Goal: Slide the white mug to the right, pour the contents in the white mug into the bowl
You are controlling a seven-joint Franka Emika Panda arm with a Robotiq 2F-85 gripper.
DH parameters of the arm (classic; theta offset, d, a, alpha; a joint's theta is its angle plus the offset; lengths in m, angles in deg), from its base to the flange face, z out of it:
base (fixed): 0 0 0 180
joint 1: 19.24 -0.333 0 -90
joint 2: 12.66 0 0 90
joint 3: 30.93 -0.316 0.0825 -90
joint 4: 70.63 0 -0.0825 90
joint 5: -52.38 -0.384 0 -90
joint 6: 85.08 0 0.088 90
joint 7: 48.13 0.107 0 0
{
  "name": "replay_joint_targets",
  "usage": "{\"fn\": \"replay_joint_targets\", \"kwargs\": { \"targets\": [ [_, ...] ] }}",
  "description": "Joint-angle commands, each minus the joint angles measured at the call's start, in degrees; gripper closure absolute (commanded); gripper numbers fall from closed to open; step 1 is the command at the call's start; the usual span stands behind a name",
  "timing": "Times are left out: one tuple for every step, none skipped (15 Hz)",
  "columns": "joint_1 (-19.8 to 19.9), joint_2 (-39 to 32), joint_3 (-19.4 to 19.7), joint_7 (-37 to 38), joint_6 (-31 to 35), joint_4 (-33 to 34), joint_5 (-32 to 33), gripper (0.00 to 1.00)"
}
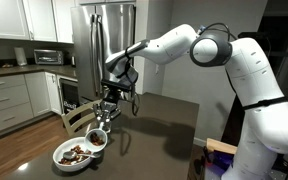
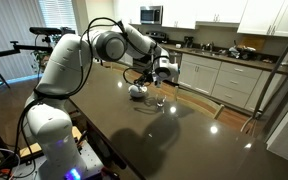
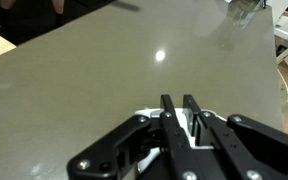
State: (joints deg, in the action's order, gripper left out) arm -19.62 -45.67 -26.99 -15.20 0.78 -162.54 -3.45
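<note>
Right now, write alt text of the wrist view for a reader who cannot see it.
The end effector, fingers nearly together, pinches a sliver of white, apparently the white mug, above a dark glossy table with a light's reflection.

— Which colours do we see on the table (image 1: 169,115)?
— We see a dark grey-brown, plain, with pale shiny spots of light. On it the white mug (image 1: 97,138) is plain white, and the bowl (image 1: 59,160) is white also, with brown pieces inside.
— And the arm (image 1: 254,80)?
— We find it white with black joints, and the gripper (image 3: 178,100) is black. On the far side we notice a silver fridge (image 1: 94,35), white cabinets (image 1: 4,95) and a warm brown wooden floor (image 1: 24,135).
</note>
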Motion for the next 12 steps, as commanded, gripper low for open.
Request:
{"fn": "replay_joint_targets", "kwargs": {
  "targets": [
    [-0.71,1.10,-0.67,-2.13,1.36,0.51,1.88,0.93],
    [-0.93,1.04,-0.85,-2.49,1.58,0.64,1.97,0.93],
    [-1.22,0.98,-0.97,-2.71,1.81,0.78,2.12,0.93],
    [-1.45,0.94,-1.16,-2.83,1.92,0.93,2.25,0.93],
    [-1.77,0.98,-1.32,-2.91,2.17,1.09,2.53,0.93],
    [-2.01,0.95,-1.49,-3.00,2.49,1.21,2.79,0.93],
    [-2.21,0.91,-1.69,-3.04,2.65,1.39,3.06,0.93],
    [-2.33,0.88,-1.86,-2.88,2.43,1.40,3.32,0.93],
    [-1.92,0.04,-1.88,-1.81,2.41,1.16,2.55,0.84],
    [-2.08,0.04,-2.03,-1.82,2.41,1.18,2.60,0.84],
    [-2.20,0.04,-2.06,-1.82,2.42,1.18,2.61,0.84],
    [-2.25,0.04,-2.07,-1.82,2.42,1.18,2.62,0.84]
  ]
}}
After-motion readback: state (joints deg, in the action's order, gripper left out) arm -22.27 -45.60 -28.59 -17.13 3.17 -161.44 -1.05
